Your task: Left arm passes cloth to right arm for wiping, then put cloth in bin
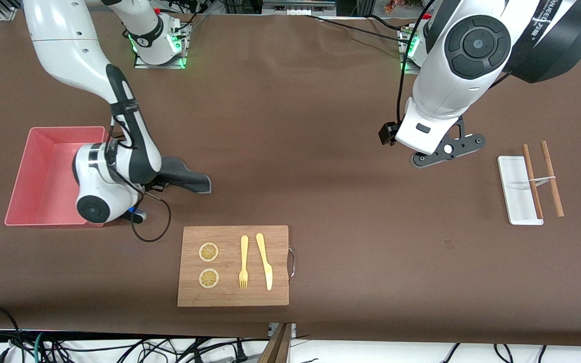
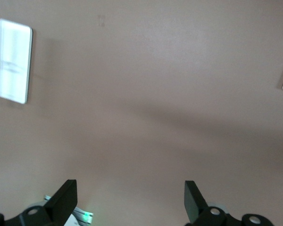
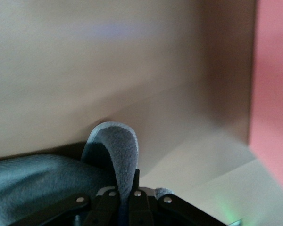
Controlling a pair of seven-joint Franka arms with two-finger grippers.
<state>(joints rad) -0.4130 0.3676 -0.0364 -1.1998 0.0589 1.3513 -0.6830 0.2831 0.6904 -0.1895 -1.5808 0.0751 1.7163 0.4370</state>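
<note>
Your right gripper (image 3: 127,200) pinches the cloth (image 1: 184,177) at one folded edge, fingers pressed tight on it. The rest trails limp across the table (image 1: 290,101), just beside the bin (image 1: 43,174). It looks soft and light, so expect it to sag and drag; hold near the bunched fold. Your left gripper (image 2: 129,200) waits spread and empty over bare table near the tray (image 1: 515,189).
</note>
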